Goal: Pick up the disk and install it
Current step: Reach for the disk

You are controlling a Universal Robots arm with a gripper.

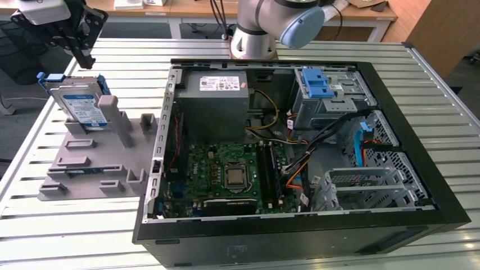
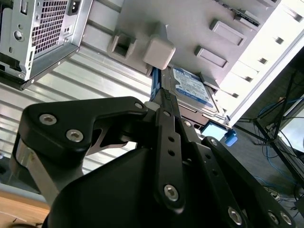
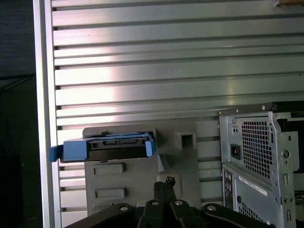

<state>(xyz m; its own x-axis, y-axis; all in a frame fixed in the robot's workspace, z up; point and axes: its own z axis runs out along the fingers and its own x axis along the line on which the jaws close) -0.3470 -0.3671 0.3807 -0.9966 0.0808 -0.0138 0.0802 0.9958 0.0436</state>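
Exterior view: the disk (image 1: 81,104), a flat silver slab framed in blue plastic, stands on edge in a matte grey slotted holder (image 1: 90,163) on the ribbed aluminium worktop (image 1: 75,236), beside the open black computer case (image 1: 300,225). The black hand (image 1: 85,59) hangs above it, pointing down, fingers clenched together, empty.
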